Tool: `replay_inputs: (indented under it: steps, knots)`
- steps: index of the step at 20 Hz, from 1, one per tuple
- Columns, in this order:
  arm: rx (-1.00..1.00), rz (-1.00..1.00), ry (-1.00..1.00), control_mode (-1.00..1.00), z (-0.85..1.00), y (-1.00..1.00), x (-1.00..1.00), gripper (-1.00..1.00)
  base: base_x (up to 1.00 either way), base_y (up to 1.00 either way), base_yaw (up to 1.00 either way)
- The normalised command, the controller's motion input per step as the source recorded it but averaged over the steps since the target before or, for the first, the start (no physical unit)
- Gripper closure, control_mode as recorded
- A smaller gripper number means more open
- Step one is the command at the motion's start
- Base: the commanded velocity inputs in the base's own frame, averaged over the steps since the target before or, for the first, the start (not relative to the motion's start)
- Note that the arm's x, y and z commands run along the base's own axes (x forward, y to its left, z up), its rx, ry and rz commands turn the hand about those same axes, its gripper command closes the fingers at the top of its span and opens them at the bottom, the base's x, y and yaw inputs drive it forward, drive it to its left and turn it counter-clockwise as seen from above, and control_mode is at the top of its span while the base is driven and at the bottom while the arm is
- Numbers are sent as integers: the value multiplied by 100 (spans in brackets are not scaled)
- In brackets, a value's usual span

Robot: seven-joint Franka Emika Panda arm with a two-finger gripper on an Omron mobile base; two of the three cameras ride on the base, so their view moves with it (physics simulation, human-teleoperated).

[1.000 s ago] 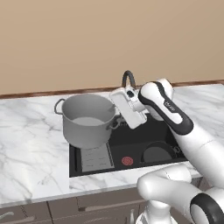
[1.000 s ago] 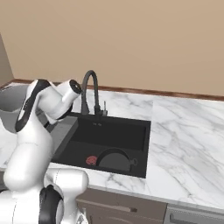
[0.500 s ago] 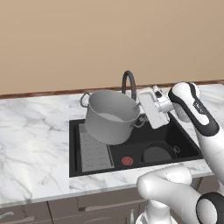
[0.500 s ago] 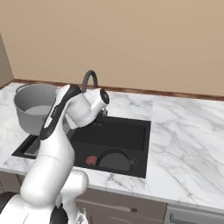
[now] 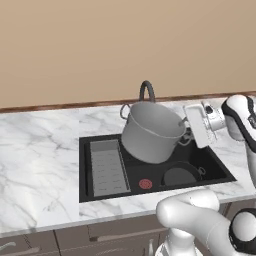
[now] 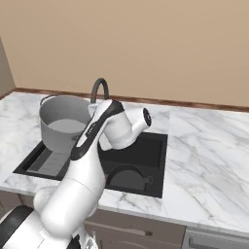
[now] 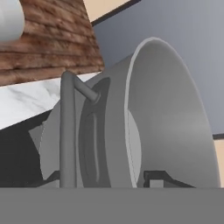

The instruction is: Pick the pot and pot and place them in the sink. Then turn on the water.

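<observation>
The grey metal pot (image 5: pixel 152 134) hangs tilted above the black sink (image 5: pixel 216 167), its loop handle toward my hand. My gripper (image 5: pixel 186 136) is shut on the pot's right rim by that handle. In the right base view the grey pot (image 6: pixel 63 124) shows left of my arm. The hand view has the pot's wall (image 7: pixel 175 109) and loop handle (image 7: pixel 68 131) close up, with my gripper (image 7: pixel 118 181) astride the rim. The dark pot (image 5: pixel 180 176) (image 6: pixel 126 177) sits in the basin's front right. The pot hides the black faucet's (image 5: pixel 146 91) tip.
A grey ribbed tray (image 5: pixel 107 167) lies along the basin's left side, with a small red disc (image 5: pixel 145 184) on the basin floor beside it. White marble counter (image 5: pixel 40 150) spreads to both sides, and a brown strip and beige wall stand behind.
The grey pot has travelled right with my hand, from above the counter at the sink's left edge to over the basin. It now tilts more.
</observation>
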Motion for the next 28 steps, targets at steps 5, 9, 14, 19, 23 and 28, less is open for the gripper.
replay_inputs:
  steps: [5,9,14,19,23,28]
  knots:
    - [1,0,0,-100,0,-85,-5,100,0,0,0]
    - [1,-1,1,-100,0,-78,-10,100,0,0,0]
    - [5,-3,0,-100,0,-85,-25,100,0,0,0]
    - [6,-6,0,-100,-3,-80,-29,100,0,0,0]
    - [0,-8,0,-100,-11,-46,-6,100,0,0,0]
    - [0,-7,0,-100,-22,-18,0,100,0,0,0]
